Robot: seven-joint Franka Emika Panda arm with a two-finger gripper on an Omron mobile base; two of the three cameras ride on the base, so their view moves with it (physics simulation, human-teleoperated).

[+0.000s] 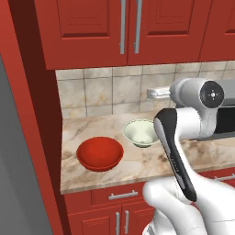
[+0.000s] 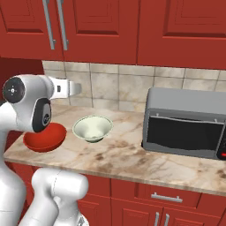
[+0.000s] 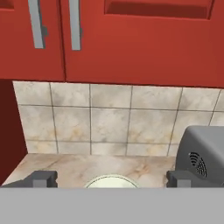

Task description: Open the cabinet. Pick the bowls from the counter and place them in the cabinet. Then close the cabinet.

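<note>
Your end effector (image 3: 111, 179) is spread wide and holds nothing. In the hand view you can see its two dark fingertips (image 3: 41, 178) far apart at the bottom, one on each side.

Right between those tips, just below and ahead of the end effector, sits the rim of the pale bowl (image 3: 112, 181). It stands on the worktop (image 3: 74, 168). In the left base view the pale bowl (image 1: 141, 133) is next to the red bowl (image 1: 100, 153). The red bowl is the bigger one, and it sits nearer the front edge of the worktop (image 1: 137, 172). The two bowls are close, but they do not touch. In the right base view the arm hides part of the red bowl (image 2: 50, 139), and the pale bowl (image 2: 92, 128) stands clear beside it.

Up above the end effector is the red cabinet (image 3: 131, 43). Both doors are shut. Its two long silver handles (image 3: 57, 24) hang side by side, up and to the left of the end effector in the hand view.

Straight ahead of the end effector is the tiled wall (image 3: 109, 118).

To the right of the end effector stands a grey microwave (image 3: 203, 153) on the worktop. In the right base view the microwave (image 2: 185, 123) is well apart from the bowls.
</note>
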